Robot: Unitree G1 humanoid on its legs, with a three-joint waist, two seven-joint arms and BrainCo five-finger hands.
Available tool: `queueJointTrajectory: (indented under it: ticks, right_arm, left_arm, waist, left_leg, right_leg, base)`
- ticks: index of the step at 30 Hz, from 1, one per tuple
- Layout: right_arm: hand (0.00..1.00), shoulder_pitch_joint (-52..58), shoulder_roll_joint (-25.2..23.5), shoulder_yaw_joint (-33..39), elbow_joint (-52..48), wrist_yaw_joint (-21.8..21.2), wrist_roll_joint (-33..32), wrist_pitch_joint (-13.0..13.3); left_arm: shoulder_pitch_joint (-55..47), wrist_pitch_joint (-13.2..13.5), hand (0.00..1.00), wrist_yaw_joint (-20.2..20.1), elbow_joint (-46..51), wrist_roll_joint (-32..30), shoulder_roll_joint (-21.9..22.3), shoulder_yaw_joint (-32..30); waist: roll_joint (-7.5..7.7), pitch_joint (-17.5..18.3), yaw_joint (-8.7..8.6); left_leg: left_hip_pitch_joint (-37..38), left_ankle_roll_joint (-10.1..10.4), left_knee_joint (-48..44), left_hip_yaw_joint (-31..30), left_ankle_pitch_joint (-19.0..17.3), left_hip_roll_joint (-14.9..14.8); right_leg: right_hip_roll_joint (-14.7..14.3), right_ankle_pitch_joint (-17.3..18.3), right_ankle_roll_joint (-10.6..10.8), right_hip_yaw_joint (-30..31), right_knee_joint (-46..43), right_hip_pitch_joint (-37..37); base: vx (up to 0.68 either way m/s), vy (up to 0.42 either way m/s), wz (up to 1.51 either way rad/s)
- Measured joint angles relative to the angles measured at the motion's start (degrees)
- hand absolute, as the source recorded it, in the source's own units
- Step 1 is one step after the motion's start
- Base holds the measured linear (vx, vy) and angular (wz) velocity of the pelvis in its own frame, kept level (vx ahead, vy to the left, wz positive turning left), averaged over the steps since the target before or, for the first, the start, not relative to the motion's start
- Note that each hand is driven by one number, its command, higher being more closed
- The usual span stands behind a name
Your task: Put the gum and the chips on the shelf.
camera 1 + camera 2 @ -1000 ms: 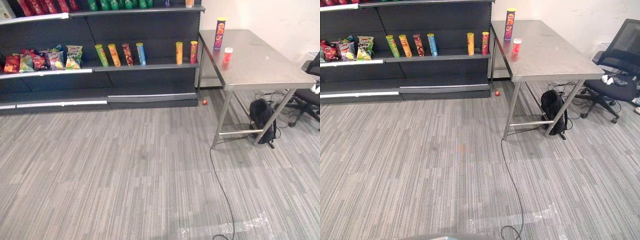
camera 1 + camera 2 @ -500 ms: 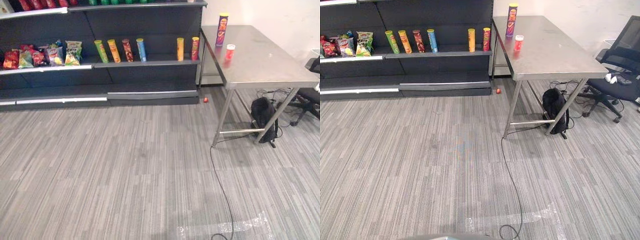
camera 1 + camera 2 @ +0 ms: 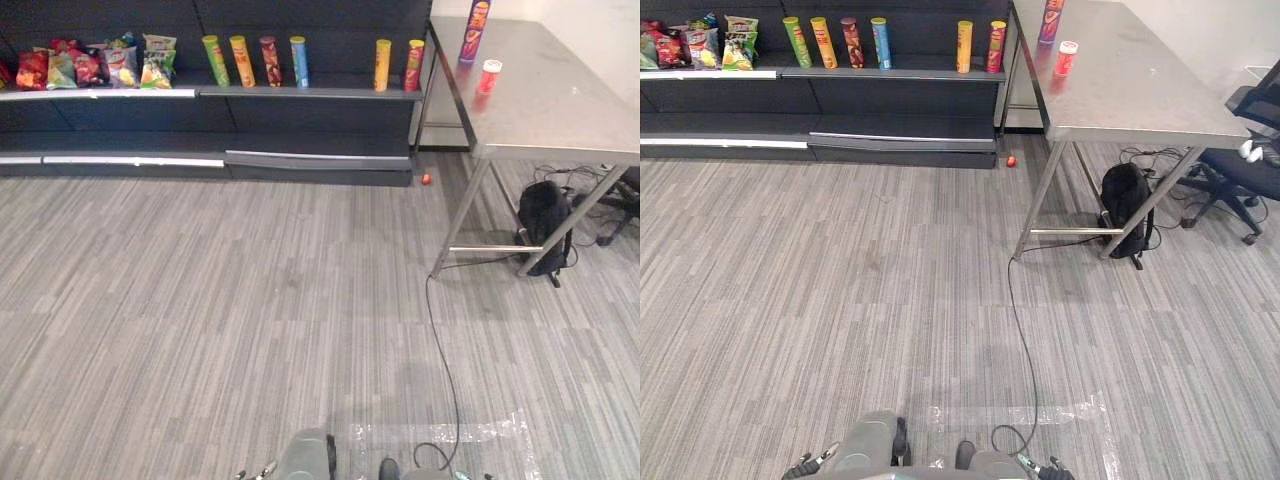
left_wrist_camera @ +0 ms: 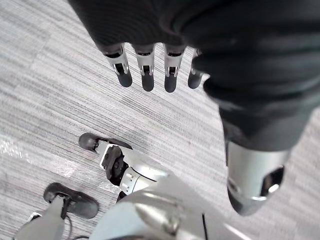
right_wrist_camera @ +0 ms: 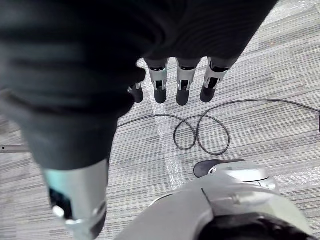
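In the left eye view, the chips canister is standing upright at the far end of the steel table. The gum tub is sitting just in front of it, apart from it. With both on the table, the shelving job looks not yet begun. The shelf beside the table is carrying a row of upright canisters and some snack bags. The gaps in that row are probably where the new stock belongs.

In the right eye view, a black bag is leaning under the table and an office chair is standing beyond it. A small red object is lying on the carpet by the shelf's foot; I cannot tell what it is.

In the left wrist view, the left hand is hanging toward the carpet, fingers straight and loose, grasping nothing.

In the right wrist view, the right hand is hanging likewise, fingers relaxed and empty, well apart from the table.
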State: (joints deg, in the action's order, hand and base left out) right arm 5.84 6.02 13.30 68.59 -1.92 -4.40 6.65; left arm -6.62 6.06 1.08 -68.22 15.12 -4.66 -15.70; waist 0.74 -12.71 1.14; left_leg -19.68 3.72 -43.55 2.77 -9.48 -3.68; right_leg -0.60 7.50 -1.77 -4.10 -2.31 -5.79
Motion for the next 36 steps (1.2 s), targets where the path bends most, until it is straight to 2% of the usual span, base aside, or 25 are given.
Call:
queueJointTrajectory:
  ticks: [2,4,7,8,9,10,11,13,14,15,16,17,18,19,21,23,24,26,27,28,30,31,33,34,36]
  right_arm:
    - [0.00,-0.1,0.0,1.0,0.0,0.0,0.1,0.0]
    - [0.00,0.0,0.0,0.8,-1.2,0.0,2.0,0.2]
    - [0.00,0.6,0.6,-0.9,-2.6,0.1,2.2,0.4]
    - [0.00,0.8,0.5,-0.9,-2.6,0.1,2.2,0.4]
    - [0.00,1.3,0.3,-0.5,-2.2,0.0,2.3,0.4]
    - [0.00,1.4,-0.1,-0.3,-2.2,-0.1,2.4,0.4]
    - [0.00,1.6,-0.5,-0.1,-2.2,-0.3,2.6,0.6]
    - [0.00,1.9,-0.6,0.2,-1.7,-0.8,4.1,1.1]
    - [0.00,2.1,-0.8,0.8,-1.1,-1.1,4.4,1.1]
    - [0.00,2.1,-0.8,1.2,-0.7,-1.1,4.4,1.1]
    - [0.00,2.1,-0.8,1.2,-0.7,-1.1,4.4,1.2]
    - [0.00,2.1,-0.7,1.2,-0.7,-1.0,4.3,1.3]
    - [0.00,2.0,-0.8,1.6,-0.9,-1.1,4.3,1.7]
    - [0.00,1.8,-0.8,1.6,-1.1,-1.0,4.2,1.8]
    - [0.00,1.2,-0.7,2.0,-1.4,-0.9,3.8,2.2]
    - [0.00,0.9,-1.1,2.8,-2.6,-0.8,3.7,2.4]
    - [0.00,0.5,-1.4,4.2,-2.9,-0.9,3.7,2.5]
    - [0.00,0.5,-1.7,5.3,-3.2,-0.7,3.1,2.6]
    - [0.00,0.7,-2.0,6.0,-3.4,-0.6,2.4,2.3]
    - [0.00,1.4,-2.2,6.4,-3.4,-0.3,2.0,1.9]
    - [0.00,2.2,-2.4,6.5,-3.7,0.0,1.8,1.5]
    - [0.00,2.3,-2.4,6.4,-3.9,0.0,1.9,1.2]
    - [0.00,2.7,-2.4,6.4,-5.2,-0.1,2.1,1.1]
    - [0.00,2.7,-2.3,6.5,-5.3,-0.1,2.1,1.2]
    - [0.00,2.1,-0.9,6.6,-5.2,-0.3,2.1,1.2]
  left_arm:
    - [0.0,0.0,0.00,-0.2,0.0,1.9,0.1,0.2]
    - [-0.4,0.0,0.00,-0.2,0.0,2.3,0.7,-0.6]
    - [-0.7,0.2,0.00,-0.1,0.0,2.2,1.8,-3.1]
    - [-1.6,0.2,0.00,-0.2,0.1,2.2,2.0,-4.3]
    - [-2.6,0.6,0.00,-0.3,0.4,2.2,1.9,-5.2]
    - [-3.1,1.0,0.00,-0.3,0.5,2.2,1.6,-5.4]
    - [-3.3,1.2,0.00,-0.2,0.3,2.1,1.2,-5.4]
    - [-3.2,1.3,0.00,-0.2,-0.1,1.6,0.8,-4.8]
    - [-3.3,1.2,0.00,-0.2,-0.1,1.3,0.5,-4.4]
    - [-3.4,1.1,0.00,-0.2,-0.1,-0.5,-0.2,-3.1]
    - [-3.4,0.9,0.00,-0.2,-0.2,-1.0,-0.4,-1.9]
    - [-3.3,0.9,0.00,-0.1,0.0,-2.8,-1.0,0.4]
    - [-2.5,0.9,0.00,-0.1,0.0,-3.0,-1.6,2.4]
    - [-2.2,0.8,0.00,-0.1,-0.1,-3.1,-1.8,3.1]
    - [-0.5,0.9,0.00,0.0,0.1,-4.7,-2.1,5.4]
    - [1.9,0.9,0.00,0.1,0.2,-5.2,-1.8,5.8]
    - [3.2,0.9,0.00,0.3,0.2,-5.3,-1.8,5.7]
    - [5.8,0.9,0.00,0.5,1.0,-5.3,-1.0,5.6]
    - [7.6,0.9,0.00,0.7,1.8,-5.3,-0.2,5.6]
    - [9.3,0.9,0.00,1.1,2.7,-5.3,0.6,5.1]
    - [11.2,1.0,0.00,1.6,4.3,-5.3,1.9,4.4]
    - [11.7,1.4,0.00,2.3,5.2,-5.3,2.5,4.0]
    - [12.0,1.4,0.00,2.6,5.4,-5.3,3.5,3.3]
    - [11.9,1.4,0.00,2.6,5.4,-5.3,3.8,3.3]
    - [10.8,1.4,0.00,2.6,5.2,-6.1,5.0,3.0]
  waist:
    - [-0.06,0.0,0.73]
    - [-0.46,0.1,0.54]
    - [-1.33,0.5,0.62]
    - [-1.51,1.0,0.62]
    - [-0.29,2.7,0.91]
    - [0.48,3.6,1.05]
    - [1.07,4.8,0.61]
    - [1.46,5.9,0.56]
    - [2.06,6.7,0.81]
    - [1.93,7.5,0.56]
    - [1.57,7.8,0.37]
    - [1.40,7.9,-0.09]
    - [0.99,7.6,-0.84]
    - [0.80,7.3,-1.16]
    - [-0.08,5.8,-1.84]
    - [-0.51,5.4,-2.61]
    - [-0.48,4.6,-2.63]
    - [-0.79,3.9,-2.72]
    - [-0.92,3.6,-2.90]
    - [-0.96,3.4,-2.85]
    - [-1.03,3.3,-3.37]
    - [-1.20,3.3,-4.49]
    - [-1.75,3.0,-4.56]
    - [-2.21,3.0,-4.50]
    - [-4.59,4.0,-4.00]
  left_leg:
    - [-1.2,0.0,9.8,0.1,-0.2,0.2]
    - [-1.0,0.3,25.9,-0.2,2.5,-0.9]
    - [-1.6,0.9,30.7,-0.1,4.4,-3.9]
    - [-1.8,1.1,27.9,2.8,7.1,-4.2]
    - [-2.3,-1.3,24.6,5.4,5.7,-2.6]
    - [-2.3,-2.4,24.1,6.6,4.2,-1.6]
    - [-1.7,-4.0,24.1,7.7,2.5,0.2]
    - [1.3,-6.1,25.8,9.0,1.5,2.4]
    - [4.5,-7.4,27.3,10.3,0.8,3.9]
    - [7.2,-7.9,28.5,10.5,-0.5,5.2]
    - [8.4,-8.2,29.1,10.7,-1.0,5.5]
    - [11.6,-8.9,30.9,10.8,-1.6,6.3]
    - [15.1,-9.4,32.4,10.5,-2.1,6.8]
    - [17.1,-9.5,33.3,10.1,-2.3,7.0]
    - [24.7,-9.7,37.1,9.1,-2.4,7.0]
    - [29.7,-9.7,39.9,9.0,-3.5,6.4]
    - [31.6,-9.6,40.4,9.0,-4.3,6.1]
    - [33.3,-8.8,40.1,8.4,-6.7,5.0]
    - [34.0,-7.9,39.6,7.3,-8.4,4.1]
    - [35.2,-6.9,39.2,6.2,-9.9,3.3]
    - [37.2,-5.4,39.4,4.3,-12.3,2.1]
    - [39.2,-5.1,39.8,2.7,-13.7,0.8]
    - [40.8,-4.3,36.9,0.4,-13.3,-1.5]
    - [40.8,-3.7,35.2,-0.7,-12.5,-2.3]
    - [37.7,0.0,26.7,-4.0,-5.9,-5.2]
  right_leg:
    - [1.4,0.2,0.3,1.4,0.1,1.3]
    - [3.2,1.0,1.7,3.0,0.5,2.0]
    - [4.7,2.9,4.4,5.6,0.0,2.1]
    - [6.2,4.6,5.3,6.8,0.0,1.5]
    - [8.9,6.1,5.2,8.3,0.0,1.1]
    - [9.8,6.4,5.6,9.2,-2.0,1.6]
    - [10.7,6.5,5.7,10.8,-9.6,3.7]
    - [10.5,4.4,7.5,13.0,-22.3,6.3]
    - [10.2,1.4,7.2,14.3,-29.7,7.9]
    - [10.6,-3.5,9.2,15.0,-35.1,9.8]
    - [10.4,-6.4,10.5,15.7,-38.1,10.7]
    - [9.9,-11.0,13.0,16.1,-45.6,13.0]
    - [9.4,-11.3,13.6,14.5,-54.6,16.2]
    - [9.3,-10.9,12.9,12.5,-58.6,17.5]
    - [9.0,-5.0,9.1,5.5,-64.9,20.9]
    - [8.2,0.6,5.5,-0.1,-61.6,25.5]
    - [7.8,1.4,4.3,-1.8,-57.9,27.4]
    - [7.3,1.2,4.2,-5.5,-45.1,30.0]
    - [6.9,0.2,5.1,-6.8,-33.7,30.6]
    - [6.5,-2.1,5.3,-6.7,-22.3,30.6]
    - [6.6,-5.4,5.9,-6.2,-10.8,30.7]
    - [6.6,-5.8,6.0,-5.4,-9.2,30.5]
    - [5.8,-11.1,4.3,-5.3,-15.6,30.8]
    - [5.4,-10.9,3.9,-5.5,-18.0,31.1]
    - [2.5,-5.5,0.4,-7.7,-21.9,30.0]
  base:
    - [0.11,0.170,-0.33]
    - [0.21,0.269,-0.40]
    - [0.32,0.329,-0.47]
    - [0.43,0.435,-0.55]
    - [0.45,0.438,-0.54]
    - [0.48,0.372,-0.42]
    - [0.52,0.307,-0.15]
    - [0.50,0.259,-0.12]
    - [0.54,0.281,-0.20]
    - [0.53,0.274,-0.16]
    - [0.44,0.232,-0.06]
    - [0.41,0.168,0.01]
    - [0.40,0.142,0.02]
    - [0.40,0.113,0.04]
    - [0.32,0.057,-0.02]
    - [0.35,0.025,0.02]
    - [0.34,-0.036,0.09]
    - [0.25,-0.050,0.18]
    - [0.31,-0.092,0.41]
    - [0.53,-0.165,0.45]
    - [0.67,-0.225,0.59]
    - [0.62,-0.213,0.65]
    - [0.63,-0.237,0.40]
    - [0.70,-0.327,0.17]
    - [0.78,-0.356,-0.01]
